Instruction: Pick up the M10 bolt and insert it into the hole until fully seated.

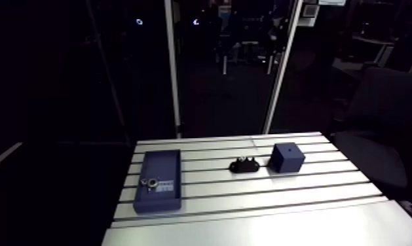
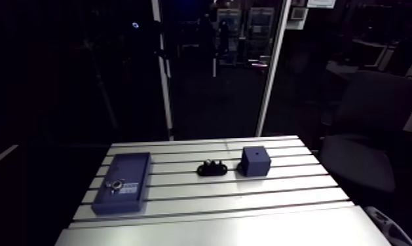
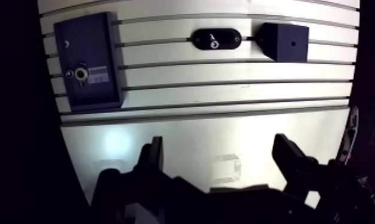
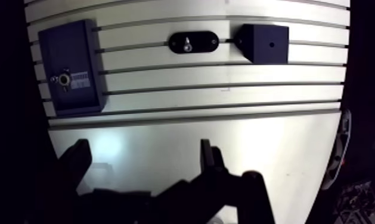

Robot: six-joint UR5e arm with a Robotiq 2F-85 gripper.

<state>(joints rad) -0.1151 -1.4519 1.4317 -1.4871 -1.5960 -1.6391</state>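
Observation:
A black oval holder (image 3: 216, 39) lies mid-table with a small metal bolt (image 3: 213, 40) standing in it. Right of it sits a dark blue cube (image 1: 287, 158) with one small hole (image 3: 293, 43) in its face. To the left lies a shallow blue tray (image 1: 158, 180) carrying a metal ring fitting (image 3: 80, 74) and a small label. In the wrist view my gripper (image 3: 220, 158) hangs open over the smooth near strip of the table, well short of all three objects, with nothing between its fingers. The arm view does not show the gripper.
The slotted aluminium table (image 1: 261, 196) has parallel grooves running left to right; a smooth strip borders its near edge. A dark office chair (image 1: 385, 124) stands just beyond the table's right side.

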